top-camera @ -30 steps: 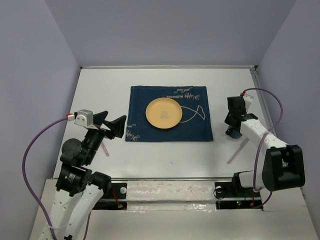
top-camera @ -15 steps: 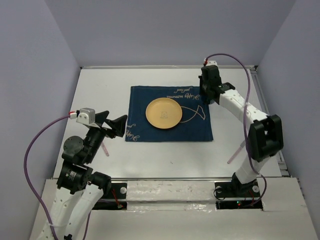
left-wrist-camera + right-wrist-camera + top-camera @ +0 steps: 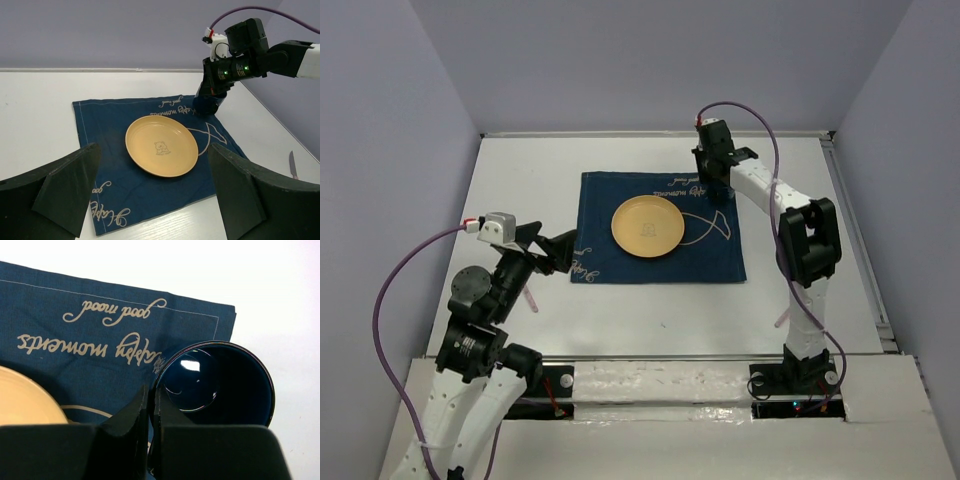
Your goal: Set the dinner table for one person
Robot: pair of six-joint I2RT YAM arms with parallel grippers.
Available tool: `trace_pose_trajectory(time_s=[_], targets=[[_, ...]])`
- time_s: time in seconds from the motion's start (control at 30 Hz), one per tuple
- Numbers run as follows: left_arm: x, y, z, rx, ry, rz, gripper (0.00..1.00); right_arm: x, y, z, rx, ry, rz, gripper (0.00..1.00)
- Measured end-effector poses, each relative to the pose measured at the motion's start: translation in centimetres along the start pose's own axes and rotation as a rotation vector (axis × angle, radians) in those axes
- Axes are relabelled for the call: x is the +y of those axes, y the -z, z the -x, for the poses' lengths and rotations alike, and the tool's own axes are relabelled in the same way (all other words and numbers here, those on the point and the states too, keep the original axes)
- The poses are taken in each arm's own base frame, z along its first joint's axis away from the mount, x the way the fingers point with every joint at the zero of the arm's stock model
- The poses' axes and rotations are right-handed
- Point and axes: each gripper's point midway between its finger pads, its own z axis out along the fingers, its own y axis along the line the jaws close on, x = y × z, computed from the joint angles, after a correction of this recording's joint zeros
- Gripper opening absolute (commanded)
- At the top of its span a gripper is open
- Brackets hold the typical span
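A yellow plate lies on the middle of a dark blue placemat on the white dinner table. My right gripper is shut on the rim of a dark blue cup, one finger inside and one outside. The cup stands upright at the mat's far right corner; I cannot tell whether it rests on the cloth. My left gripper is open and empty, raised well above the table by the mat's near left edge, facing the plate.
A pink-handled knife lies on the table right of the mat, partly behind the right arm. Another pink utensil lies under the left arm. Lavender walls close in the table's left, far and right sides.
My right gripper has swung from the table's right side to the mat's far right corner, bringing the cup along. My left gripper has hardly moved.
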Motion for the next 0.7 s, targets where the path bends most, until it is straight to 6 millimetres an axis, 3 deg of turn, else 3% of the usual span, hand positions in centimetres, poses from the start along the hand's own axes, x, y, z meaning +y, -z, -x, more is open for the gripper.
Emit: trace_pose_trajectory(time_s=[0.33, 0.7], targets=[[0.1, -0.3, -0.4, 0.016, 0.001, 0.003, 0.99, 0.5, -0.6, 0.1, 0.005, 0.052, 0.003, 0.00], [0.2, -0.3, -0.4, 0.015, 0.000, 0.007, 0.99, 0.6, -2.7, 0.6, 0.002, 0.078, -0.019, 0.00]])
